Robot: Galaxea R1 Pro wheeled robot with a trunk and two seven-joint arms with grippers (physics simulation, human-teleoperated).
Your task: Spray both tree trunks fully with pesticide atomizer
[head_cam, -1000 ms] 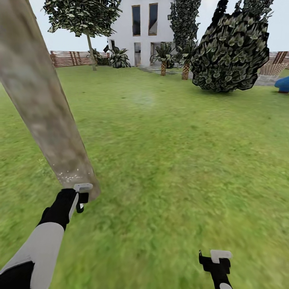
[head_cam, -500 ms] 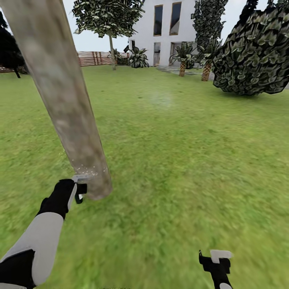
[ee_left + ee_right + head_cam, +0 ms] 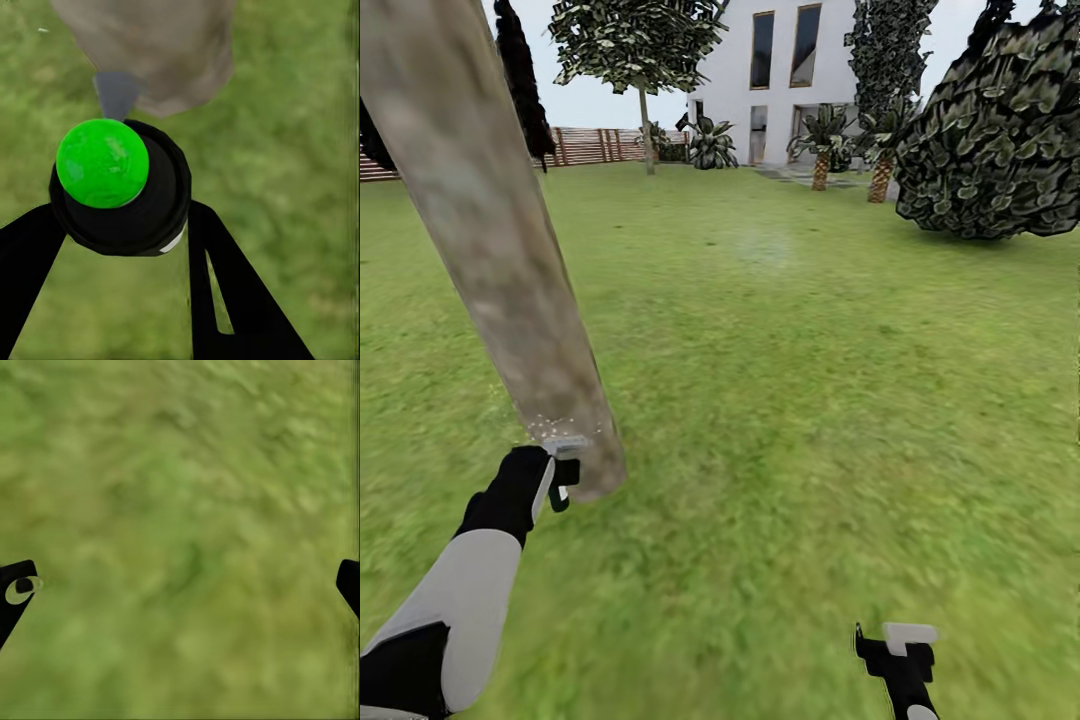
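Pesticide atomizer (image 3: 120,187) sits pinched in the left pincer (image 3: 563,470), its black collar and green cap gripped between the two dark fingers (image 3: 225,300), with the grey nozzle pointing straight at the foot of the tree trunk (image 3: 510,270). That is the relation that matters: the trunk lies directly ahead of the nozzle and just beyond it, so close that the two nearly touch in the head view. Its long axis leans up and away from the pincer toward the far left of the lawn, so covering it means sweeping the spray upward along that slant rather than sideways.

White pesticide specks (image 3: 545,425) dot only a low band of bark, right above the pincer; most of the trunk above looks bare, so I judge this tree barely begun.

Right pincer (image 3: 895,645) hangs spread and empty over the grass (image 3: 810,400), well apart from the trunk.
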